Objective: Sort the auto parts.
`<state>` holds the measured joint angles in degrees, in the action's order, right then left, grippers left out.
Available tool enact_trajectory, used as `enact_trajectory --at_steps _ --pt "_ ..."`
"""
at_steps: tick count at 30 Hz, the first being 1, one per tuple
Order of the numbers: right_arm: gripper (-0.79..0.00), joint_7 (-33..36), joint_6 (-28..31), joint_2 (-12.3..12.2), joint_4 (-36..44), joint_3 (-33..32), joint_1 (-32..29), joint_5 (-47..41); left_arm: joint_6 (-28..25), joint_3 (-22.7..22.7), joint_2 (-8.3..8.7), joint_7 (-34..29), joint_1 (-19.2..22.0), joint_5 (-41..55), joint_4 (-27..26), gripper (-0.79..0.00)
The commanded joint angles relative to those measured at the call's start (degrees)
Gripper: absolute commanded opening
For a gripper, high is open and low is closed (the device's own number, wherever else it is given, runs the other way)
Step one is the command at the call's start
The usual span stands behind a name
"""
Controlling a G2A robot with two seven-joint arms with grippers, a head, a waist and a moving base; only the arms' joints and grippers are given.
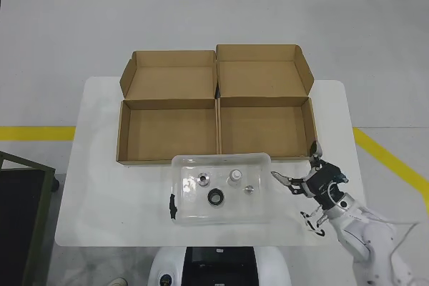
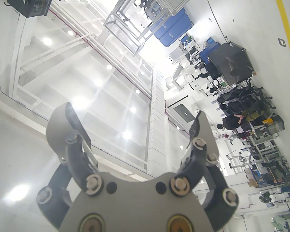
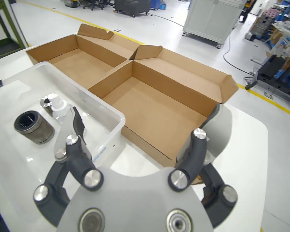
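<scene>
- Auto parts, four, all inside the clear tub (image 1: 222, 222): dark bearing sleeve (image 1: 215, 197), white plastic fitting (image 1: 235, 176), metal ring (image 1: 201, 179), small metal stub (image 1: 249, 189).
- Tub on the bench (image 1: 100, 207), its far wall against or just beside the near walls of the left cardboard box (image 1: 168, 136) and the right cardboard box (image 1: 264, 132), both with lids folded back.
- Right hand (image 1: 298, 166): spread wide, pinching nothing, just beside the tub's right end.
- Left hand (image 2: 134, 109): spread too, pinching nothing, aimed up at the ceiling.
- Likely faults:
  - snagging a finger on the tub wall while reaching in, shoving the light tub;
  - pinching the fitting and a neighbouring part together;
  - dropping the smooth round sleeve from a shallow pinch, so that it rolls away.
</scene>
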<state>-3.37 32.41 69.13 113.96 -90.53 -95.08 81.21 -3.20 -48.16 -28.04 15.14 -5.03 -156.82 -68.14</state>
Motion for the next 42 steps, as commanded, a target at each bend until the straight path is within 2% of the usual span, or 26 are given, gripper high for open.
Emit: enact_trajectory --at_steps 1,8,18,28,33,35,40,42 --pt "0.0 1.1 0.6 0.0 0.1 1.4 0.8 0.3 0.0 0.0 0.0 0.0 0.0 0.0 0.0 0.0" --pt "0.0 6.0 4.5 -0.1 0.7 7.9 3.3 2.8 0.0 0.0 0.0 0.0 0.0 0.0 0.0 0.0" --pt "0.0 12.5 5.9 -0.1 1.1 14.5 6.1 4.0 0.0 0.0 0.0 0.0 0.0 0.0 0.0 0.0" --pt "-0.003 17.6 3.2 0.1 -1.3 18.1 9.2 3.8 0.0 0.0 0.0 0.0 0.0 0.0 0.0 0.0" --pt "-0.077 20.0 2.7 0.1 -2.9 18.9 10.5 2.8 0.0 0.0 0.0 0.0 0.0 0.0 0.0 0.0" --pt "-0.139 20.6 2.5 0.1 -3.5 19.4 11.1 2.7 0.0 0.0 0.0 0.0 0.0 0.0 0.0 0.0" --pt "-0.231 21.6 1.5 0.1 -5.0 20.2 12.2 2.1 0.0 0.0 0.0 0.0 0.0 0.0 0.0 0.0" --pt "-0.243 22.0 1.2 0.1 -5.4 20.4 12.6 2.0 0.0 0.0 0.0 0.0 0.0 0.0 0.0 0.0"
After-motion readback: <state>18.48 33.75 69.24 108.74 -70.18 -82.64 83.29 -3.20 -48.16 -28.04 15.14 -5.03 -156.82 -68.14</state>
